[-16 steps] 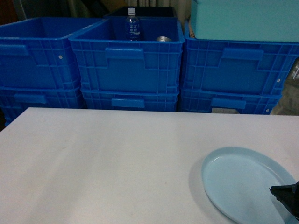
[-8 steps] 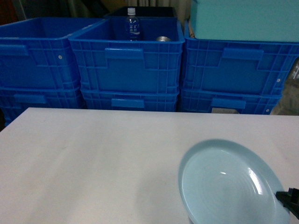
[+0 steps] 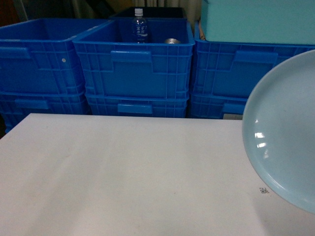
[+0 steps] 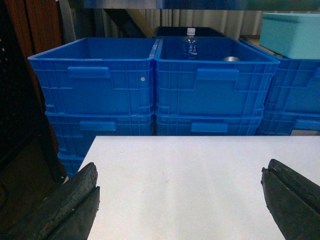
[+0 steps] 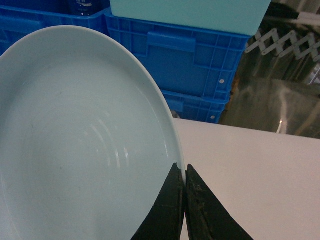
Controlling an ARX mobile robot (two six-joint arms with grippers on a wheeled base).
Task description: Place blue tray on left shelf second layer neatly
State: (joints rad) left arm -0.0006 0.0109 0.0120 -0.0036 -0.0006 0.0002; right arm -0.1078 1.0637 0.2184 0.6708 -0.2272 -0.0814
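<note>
Head view: the blue tray [image 3: 285,137] fills the right edge of the frame, raised off the white bench [image 3: 128,172] and tilted steeply toward the camera. No claw shows here. Stacked dark-blue crates [image 3: 133,69] line the upper half; a turquoise box [image 3: 256,19] sits upper right. A bottle [image 3: 139,25] stands in the centre crate; its blue label carries writing too small to read. A small printed mark [image 3: 264,190] lies on the bench at lower right, illegible.

Left wrist view: the left claw [image 4: 180,200] is spread wide and holds nothing, its pads at the lower corners above the bench. The left shelf appears to be the dark structure along the left edge of this view.

Right wrist view: the right claw [image 5: 184,210] is pressed together on the tray's rim at lower centre, pinching a narrow edge only.

Risk, as judged: a glossy rim held at one point on a steeply tilted tray may slip or swing during transport; the hold offers little resistance to rotation. The tray also blocks the head camera's right side.
</note>
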